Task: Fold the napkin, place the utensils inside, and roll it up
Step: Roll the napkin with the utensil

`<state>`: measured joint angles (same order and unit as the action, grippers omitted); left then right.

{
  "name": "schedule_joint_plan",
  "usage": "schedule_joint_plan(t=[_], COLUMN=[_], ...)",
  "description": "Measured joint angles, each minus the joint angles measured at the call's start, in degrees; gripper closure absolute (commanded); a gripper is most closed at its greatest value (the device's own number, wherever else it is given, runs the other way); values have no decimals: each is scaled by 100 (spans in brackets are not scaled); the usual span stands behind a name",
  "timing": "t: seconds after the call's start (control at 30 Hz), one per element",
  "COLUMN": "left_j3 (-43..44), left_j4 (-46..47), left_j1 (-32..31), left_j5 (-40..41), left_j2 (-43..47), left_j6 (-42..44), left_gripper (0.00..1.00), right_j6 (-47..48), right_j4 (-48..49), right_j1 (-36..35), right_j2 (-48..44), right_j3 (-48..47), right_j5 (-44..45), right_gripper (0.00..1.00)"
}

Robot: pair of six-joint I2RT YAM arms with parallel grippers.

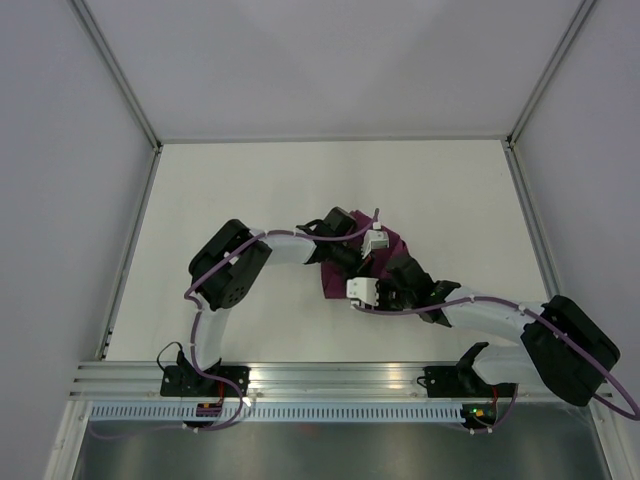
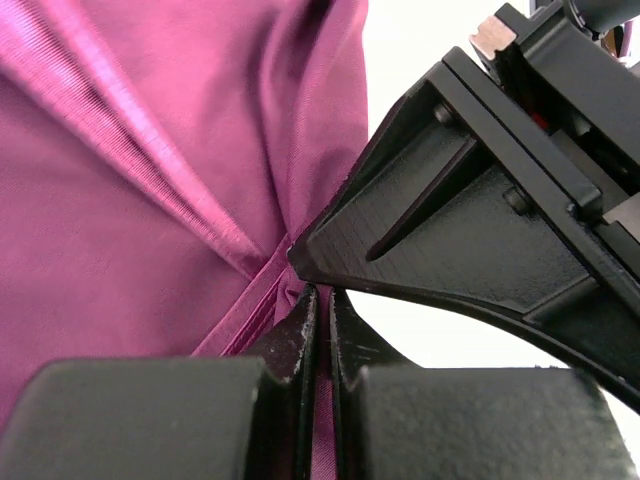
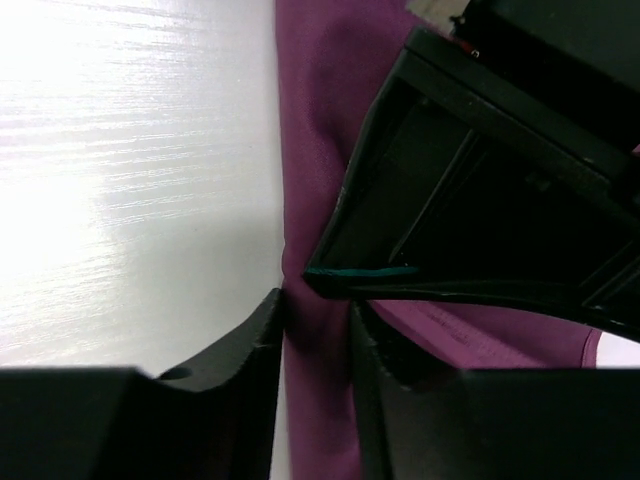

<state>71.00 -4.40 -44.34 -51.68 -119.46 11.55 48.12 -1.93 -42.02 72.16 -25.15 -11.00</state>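
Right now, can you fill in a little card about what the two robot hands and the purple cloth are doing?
napkin: crumpled in folds, middle of the table
left gripper: shut, pinching a napkin fold
right gripper: open, fingers either side of the napkin's edge
knife: not in sight

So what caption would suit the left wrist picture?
Left gripper shut on a fold of the shiny magenta napkin.

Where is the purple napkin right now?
In the top view, the napkin lies bunched up near the middle of the table. The left end effector is pinching one of its folds.
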Motion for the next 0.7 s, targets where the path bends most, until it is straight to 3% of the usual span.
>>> schedule_joint_plan(t=[0.07, 0.37, 0.53, 0.7], left_j3=[0, 0, -15, -188], left_j4=[-2, -24, -4, 57], left_j1=[20, 144, 236, 293], left_j5=[-11, -79, -85, 197], left_j2=[0, 0, 15, 205], left_j6=[0, -26, -149, -232], left_gripper=[92, 73, 65, 63], right_j6=[20, 144, 162, 162], right_j4=[42, 105, -157, -579], right_j1=[0, 0, 13, 31], right_j2=[44, 304, 560, 901], right_j3=[0, -155, -466, -907], right_j5=[26, 33, 11, -63], right_gripper=[75, 94, 99, 100])
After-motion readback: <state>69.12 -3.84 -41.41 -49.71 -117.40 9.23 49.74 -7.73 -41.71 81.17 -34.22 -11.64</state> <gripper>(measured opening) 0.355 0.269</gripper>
